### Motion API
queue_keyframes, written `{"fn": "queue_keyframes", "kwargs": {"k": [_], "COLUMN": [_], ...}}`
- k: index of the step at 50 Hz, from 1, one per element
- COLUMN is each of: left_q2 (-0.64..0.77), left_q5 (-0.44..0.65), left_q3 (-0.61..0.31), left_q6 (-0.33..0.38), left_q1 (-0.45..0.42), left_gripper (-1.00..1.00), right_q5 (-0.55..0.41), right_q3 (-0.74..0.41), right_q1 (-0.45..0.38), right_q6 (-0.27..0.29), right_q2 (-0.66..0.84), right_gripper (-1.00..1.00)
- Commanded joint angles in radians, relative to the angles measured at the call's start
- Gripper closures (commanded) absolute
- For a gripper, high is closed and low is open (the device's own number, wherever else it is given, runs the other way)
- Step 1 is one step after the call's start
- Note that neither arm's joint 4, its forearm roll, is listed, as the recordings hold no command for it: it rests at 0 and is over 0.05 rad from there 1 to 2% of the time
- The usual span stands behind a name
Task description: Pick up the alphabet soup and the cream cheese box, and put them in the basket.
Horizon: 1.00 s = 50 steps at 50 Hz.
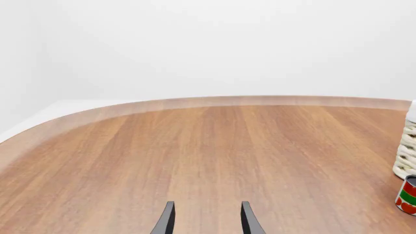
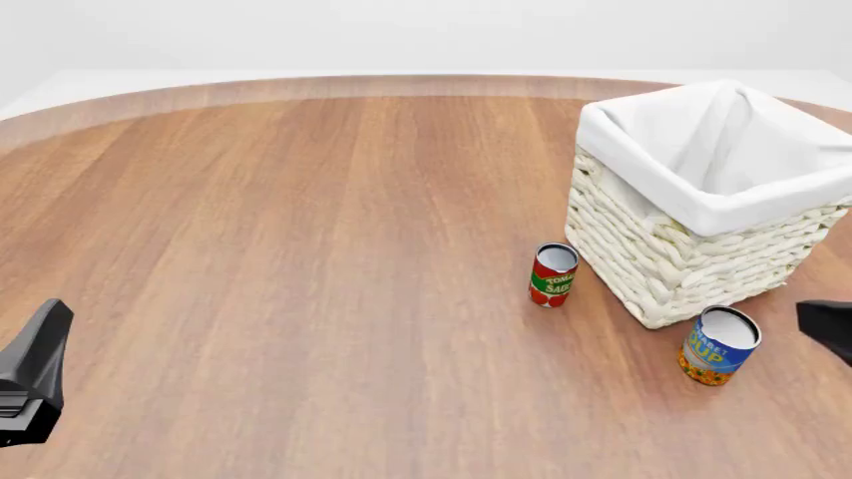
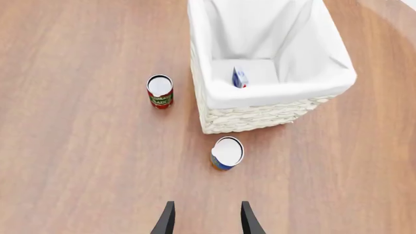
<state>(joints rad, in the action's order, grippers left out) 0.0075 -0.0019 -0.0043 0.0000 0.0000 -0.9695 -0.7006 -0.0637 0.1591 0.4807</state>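
Note:
The alphabet soup [image 2: 719, 346] is a blue and yellow-orange can standing upright on the table just in front of the basket [image 2: 692, 254]; it also shows as the alphabet soup [image 3: 227, 153] in the right wrist view. The cream cheese box [image 3: 240, 77] stands on edge inside the basket [image 3: 260, 114], on the white lining. My right gripper [image 3: 204, 218] hangs open above the table, a short way short of the soup can, with nothing between its fingers. My left gripper [image 1: 206, 218] is open over bare wood at the table's left, far from both items.
A small red-and-green tomato sauce can [image 2: 553, 274] stands left of the basket, also seen as the tomato sauce can [image 1: 407, 195]. The round wooden table's far edge [image 1: 215, 101] curves against a white floor. The left arm's body [image 2: 34, 374] shows at the lower left edge.

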Motion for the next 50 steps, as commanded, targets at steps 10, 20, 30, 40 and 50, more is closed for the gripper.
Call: {"fn": "queue_keyframes", "kwargs": {"k": [10, 20, 30, 40, 50], "left_q2": [0.000, 0.000, 0.000, 0.000, 0.000], "left_q5": [0.000, 0.000, 0.000, 0.000, 0.000], "left_q3": [0.000, 0.000, 0.000, 0.000, 0.000], "left_q6": [0.000, 0.000, 0.000, 0.000, 0.000], "left_q1": [0.000, 0.000, 0.000, 0.000, 0.000], "left_gripper": [-1.00, -1.00, -1.00, -1.00, -1.00], "right_q5": [0.010, 0.057, 0.079, 0.125, 0.180], "right_q3": [0.056, 0.162, 0.202, 0.246, 0.286], "right_q1": [0.018, 0.019, 0.027, 0.041, 0.057], "right_q6": [-0.010, -0.020, -0.027, -0.026, -0.030], "right_q2": [-0.019, -0.056, -0.058, -0.041, -0.013], "right_gripper": [-1.00, -1.00, -1.00, -1.00, -1.00]}}
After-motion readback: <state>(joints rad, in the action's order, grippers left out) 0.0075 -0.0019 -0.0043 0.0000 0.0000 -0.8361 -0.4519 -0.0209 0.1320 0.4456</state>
